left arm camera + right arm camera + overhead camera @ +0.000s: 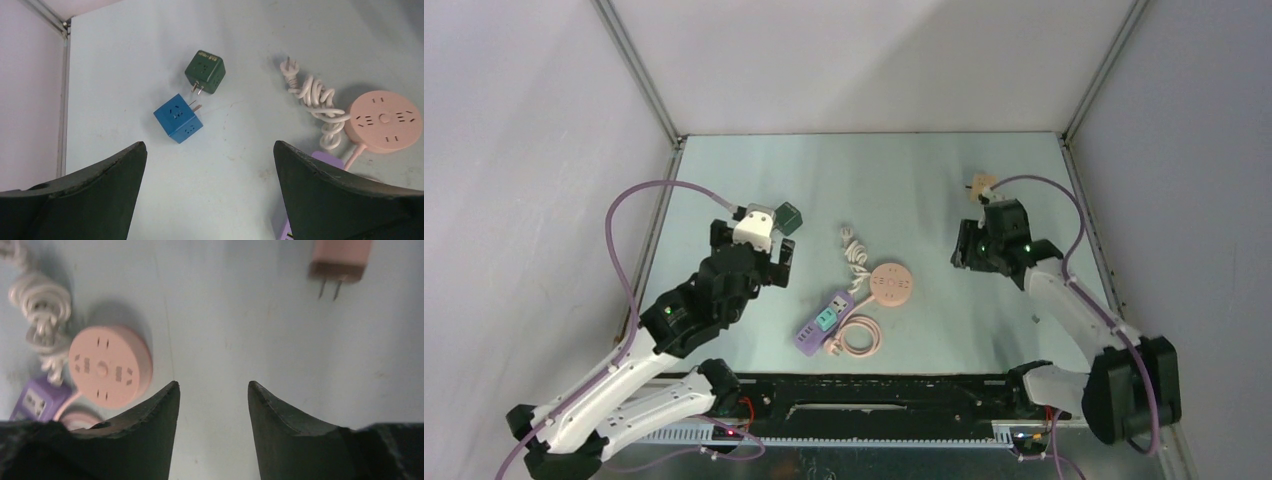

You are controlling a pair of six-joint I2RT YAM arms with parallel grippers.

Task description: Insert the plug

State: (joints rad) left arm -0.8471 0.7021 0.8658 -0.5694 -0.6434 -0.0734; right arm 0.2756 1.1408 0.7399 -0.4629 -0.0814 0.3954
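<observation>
**Pink plug** (341, 259): lies on the counter (904, 180), ahead of the right jaws and off to one side, well apart from them. Its two prongs point back toward the jaws. The frame edge cuts off part of its body.

**Right jaws:** spread apart, holding nothing; only bare counter shows in the gap.

**Round pink socket** (110, 365): flat and face up, ahead of the right jaws on the side away from the plug, just past one tip.

**Purple power strip** (34, 401): just beside the round socket, on its near side.

**White cord** (42, 310): bundled, beyond the socket.

**Pink cord coil** (859, 336): beside the purple strip.

**Left jaws:** spread wide, holding nothing.

**Blue cube adapter** (178, 118): ahead of the left jaws, in line with their gap.

**Green cube adapter** (205, 71): just beyond the blue one. The two sets of prongs face each other, and I cannot tell whether they touch.
</observation>
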